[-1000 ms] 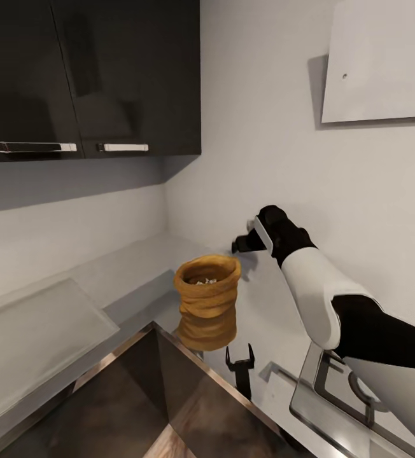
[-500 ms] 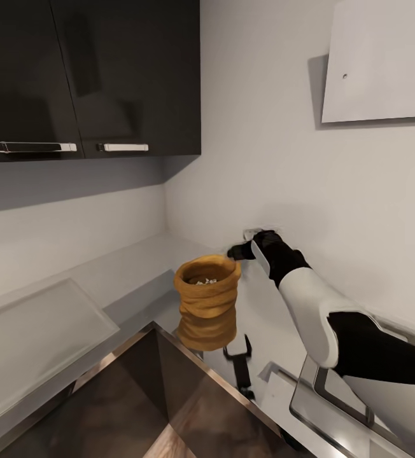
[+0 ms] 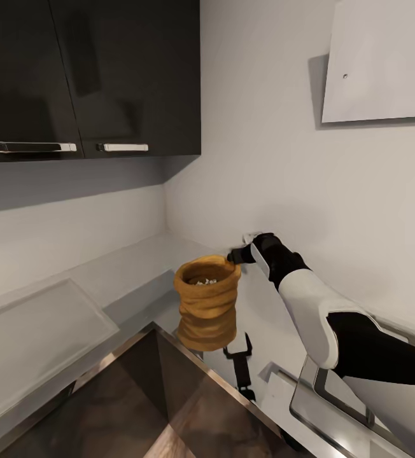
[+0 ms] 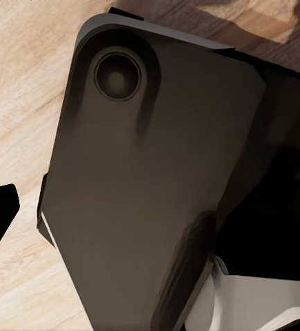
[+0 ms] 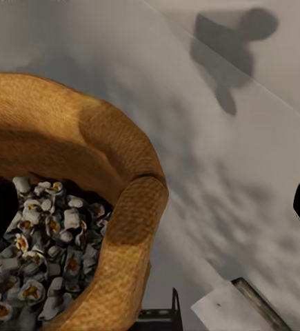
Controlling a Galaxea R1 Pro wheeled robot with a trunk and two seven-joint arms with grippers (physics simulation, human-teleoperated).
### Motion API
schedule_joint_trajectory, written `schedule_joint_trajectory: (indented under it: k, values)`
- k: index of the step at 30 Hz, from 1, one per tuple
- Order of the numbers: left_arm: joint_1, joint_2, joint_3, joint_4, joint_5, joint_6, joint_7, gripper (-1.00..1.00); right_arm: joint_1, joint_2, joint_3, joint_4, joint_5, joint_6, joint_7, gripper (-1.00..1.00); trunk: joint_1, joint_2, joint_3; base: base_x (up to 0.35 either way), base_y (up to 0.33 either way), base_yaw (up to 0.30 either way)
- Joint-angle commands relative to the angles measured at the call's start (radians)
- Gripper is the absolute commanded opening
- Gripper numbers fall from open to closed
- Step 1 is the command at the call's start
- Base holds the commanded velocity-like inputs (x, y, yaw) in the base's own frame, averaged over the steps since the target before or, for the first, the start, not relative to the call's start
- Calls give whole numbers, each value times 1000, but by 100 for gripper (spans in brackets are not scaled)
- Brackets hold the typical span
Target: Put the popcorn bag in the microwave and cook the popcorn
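Grey countertop (image 3: 115, 267) under dark cabinets (image 3: 86, 76)

Dark cabinets (image 3: 90, 76), grey walls (image 3: 258, 146)

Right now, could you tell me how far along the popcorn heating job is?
Nothing looks completed: the mustard-tan burlap popcorn bag stands on the grey countertop, with whitish popcorn kernels inside. In hand: the right end effector is at the bag's rolled rim, one finger inside and one outside in the right wrist view, apparently not yet closed. Left: grasping, lifting, loading the microwave and heating.
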Motion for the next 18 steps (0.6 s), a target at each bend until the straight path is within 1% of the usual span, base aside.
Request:
schedule_joint_trajectory:
  k: [1, 10, 15, 18]
  values:
    - [0, 0, 0, -1, 6, -2, -2, 100, 0, 1, -6, -1, 10, 5, 7, 100, 0, -1, -1, 161, 0, 0]
    - [0, 0, 0, -1, 6, -1, -2, 100, 0, 1, -6, 1, 9, 7, 7, 100, 0, -1, -1, 250, 0, 0]
    - [0, 0, 0, -1, 6, -1, -2, 100, 0, 1, -6, 58, 10, 0, 8, 100, 0, -1, -1, 38, 0, 0]
    - [0, 0, 0, -1, 6, -1, -2, 100, 0, 1, -6, 70, 10, -2, 8, 100, 0, -1, -1, 3, 0, 0]
